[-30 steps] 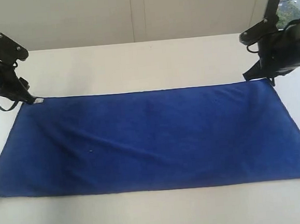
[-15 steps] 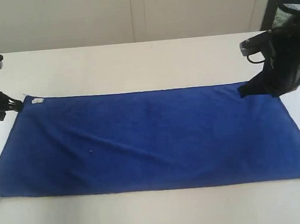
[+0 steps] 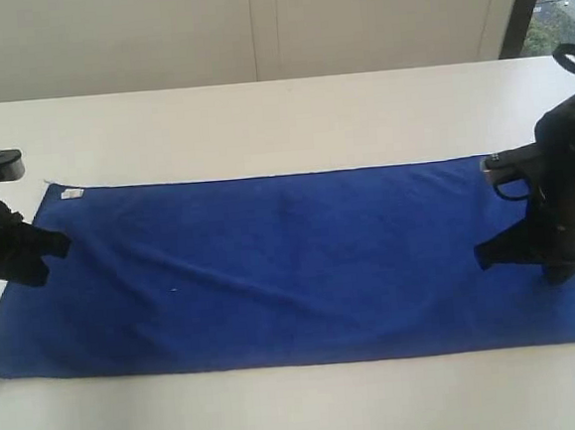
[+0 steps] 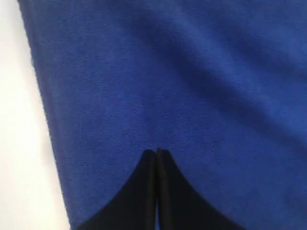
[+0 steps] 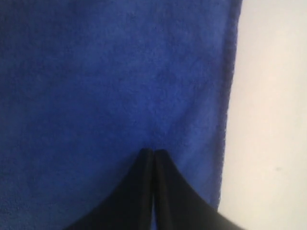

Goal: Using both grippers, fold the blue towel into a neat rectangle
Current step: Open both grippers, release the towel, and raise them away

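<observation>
Since no fold shows anywhere, we judge the task barely begun: the blue towel [image 3: 291, 264] lies spread in a single layer across the middle of the white table [image 3: 280, 116], and every fold is left to make. From the exterior view, we see the left gripper [image 3: 56, 243] at the towel's 9 o'clock edge and the right gripper [image 3: 485, 254] at its 3 o'clock end, each low over the cloth. A white tag [image 3: 71, 194] marks the corner toward 10 o'clock, and soft creases run slantwise across the deep blue nap.

In the left wrist view, the left gripper's jaws are pressed together, their tips down at the fabric just inside the short edge, with bare table beside it. In the right wrist view, the right gripper looks the same: jaws closed tight, tips at the towel near its edge. We cannot tell whether either has caught a pinch of cloth. None shows bunched between the jaws, so perhaps they hold nothing.
</observation>
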Robot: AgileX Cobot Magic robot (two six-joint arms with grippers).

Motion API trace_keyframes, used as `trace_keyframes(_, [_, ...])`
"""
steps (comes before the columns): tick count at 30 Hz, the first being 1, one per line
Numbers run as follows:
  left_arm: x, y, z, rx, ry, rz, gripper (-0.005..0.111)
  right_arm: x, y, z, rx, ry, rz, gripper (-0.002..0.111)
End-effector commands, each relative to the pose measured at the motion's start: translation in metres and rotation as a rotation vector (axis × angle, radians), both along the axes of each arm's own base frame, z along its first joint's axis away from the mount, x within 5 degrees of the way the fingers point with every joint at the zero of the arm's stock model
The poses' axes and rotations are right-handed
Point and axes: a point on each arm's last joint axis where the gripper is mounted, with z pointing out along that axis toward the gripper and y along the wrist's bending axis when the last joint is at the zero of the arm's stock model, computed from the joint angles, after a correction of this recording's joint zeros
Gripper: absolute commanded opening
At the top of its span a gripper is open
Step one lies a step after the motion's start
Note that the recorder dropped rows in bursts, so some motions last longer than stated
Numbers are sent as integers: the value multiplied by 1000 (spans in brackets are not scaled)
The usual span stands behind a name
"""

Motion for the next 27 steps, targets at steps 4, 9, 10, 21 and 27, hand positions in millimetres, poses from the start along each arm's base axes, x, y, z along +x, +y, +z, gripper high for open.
trace_keyframes(4, [-3, -3, 0, -26, -14, -8, 0, -13, -2, -6, -4, 53, -6, 0])
trace_keyframes(9, [-2, -3, 0, -23, -23, -5, 0, -18, -4, -13, -27, 136, -15, 0])
trace_keyframes(10, [-2, -3, 0, -23, -23, -5, 0, -20, -5, -14, -33, 158, -20, 0])
trace_keyframes(21, [-2, -3, 0, -22, -28, -3, 0, -12, -3, -16, -10, 80, 6, 0])
trace_keyframes(27, [-3, -3, 8, -24, -48, -8, 0, -5, 0, 6, 21, -63, 15, 0])
